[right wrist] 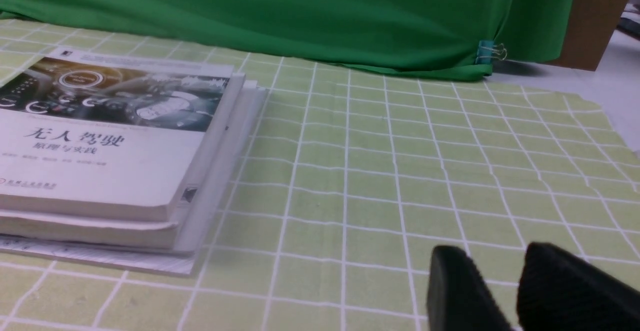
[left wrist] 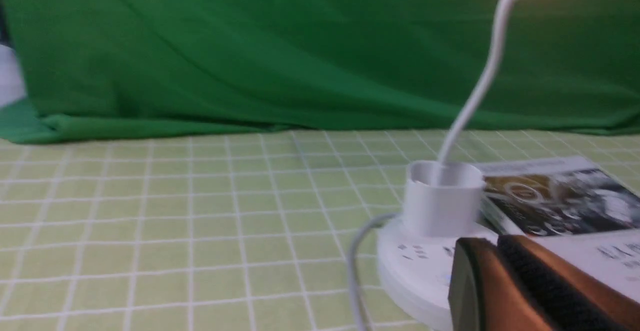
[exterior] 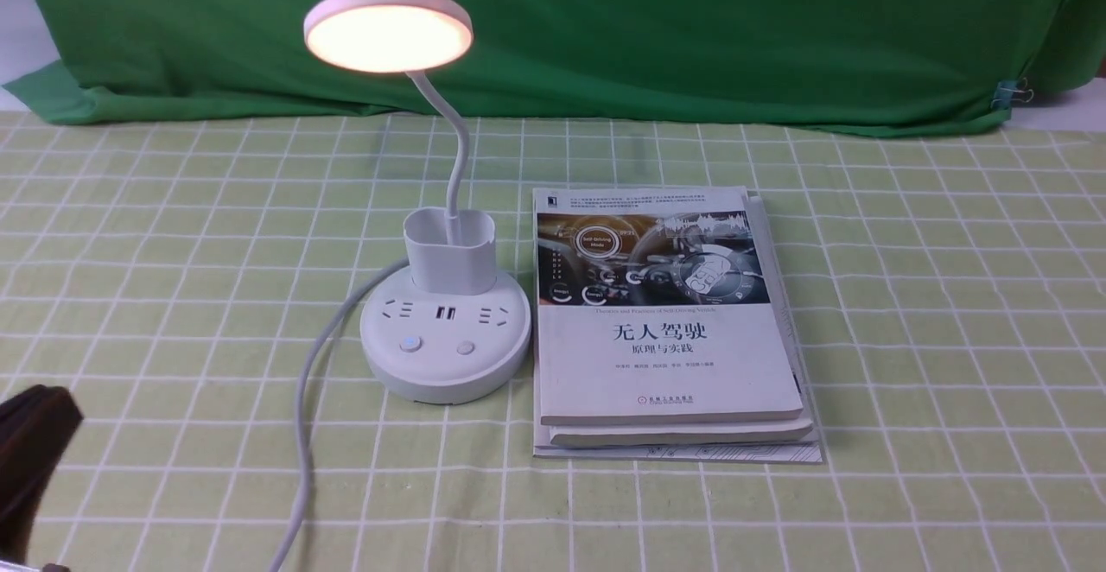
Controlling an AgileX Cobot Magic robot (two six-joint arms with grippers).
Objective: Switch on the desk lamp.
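The desk lamp (exterior: 443, 330) stands on the tabletop (exterior: 907, 313), left of centre in the front view, and its flat round disc head (exterior: 388, 29) glows warm white — the light is on. A thin bendy neck (exterior: 455, 157) rises from the cup holder (exterior: 450, 252) at the back of the round base (exterior: 444, 352), curving up and to the left to the head. On the base's top face sit the sockets and, nearer the front edge, 2 buttons (exterior: 410, 346) side by side. A white cord (exterior: 304, 434) leaves the base's left side and runs across the green checked cloth toward the near edge. Just beside the base on the right lies a stack of books (exterior: 665, 321), flat, the top cover printed with Chinese characters; I cannot tell whether base and books touch. A green curtain (exterior: 657, 28) hangs behind, held by a binder clip (exterior: 1011, 92) at the far right. The left gripper (exterior: 30, 460) shows only as a dark shape at the lower left corner of the front view, well apart from the lamp; in the left wrist view its fingers (left wrist: 505, 291) appear as a brown and black blurred mass in front of the base, and whether they are spread or pressed together I cannot tell. The right gripper (right wrist: 520, 291) is seen in the right wrist view alone — its 2 black fingers (right wrist: 457, 291) stand a little apart with a narrow gap of cloth showing between them, holding nothing, to the right of the books.
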